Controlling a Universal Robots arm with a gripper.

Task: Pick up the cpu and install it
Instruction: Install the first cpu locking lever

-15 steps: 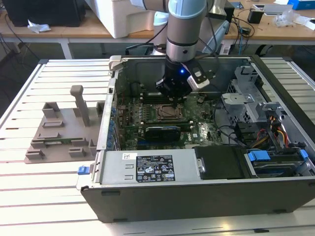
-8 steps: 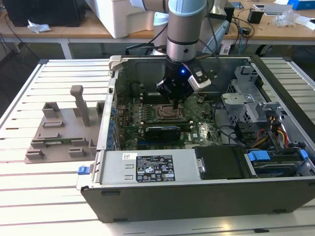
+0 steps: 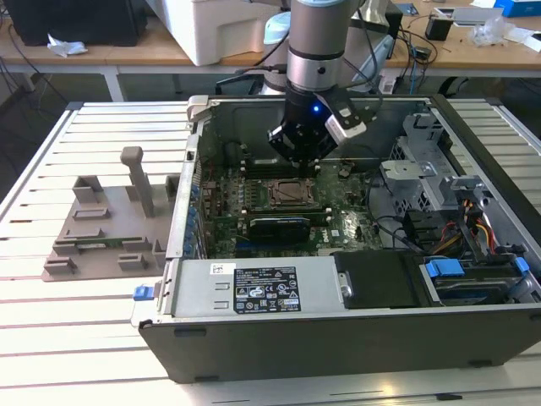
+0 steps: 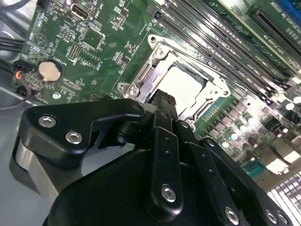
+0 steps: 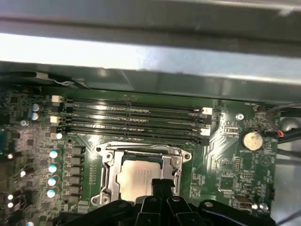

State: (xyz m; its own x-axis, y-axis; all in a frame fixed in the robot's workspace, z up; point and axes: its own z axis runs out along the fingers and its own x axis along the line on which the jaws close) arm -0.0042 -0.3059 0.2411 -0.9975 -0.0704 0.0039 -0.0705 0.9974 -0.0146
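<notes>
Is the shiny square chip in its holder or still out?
In. The cpu lies flat inside the metal socket frame on the motherboard, with the gripper just above its edge.

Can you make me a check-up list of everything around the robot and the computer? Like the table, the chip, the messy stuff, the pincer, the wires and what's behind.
Surface: slatted white table carrying an open computer case.
Job's things: the cpu lies flat inside the metal socket frame on the motherboard.
Clutter: grey plastic block with upright posts on the table at the exterior view's left of the case.
Grippers: the pincer hangs right over the cpu's edge; whether it touches is unclear.
Cables: coloured wire bundle by the drive bays; black leads on the rear bench.
Surroundings: bench with a white box and small items.
</notes>
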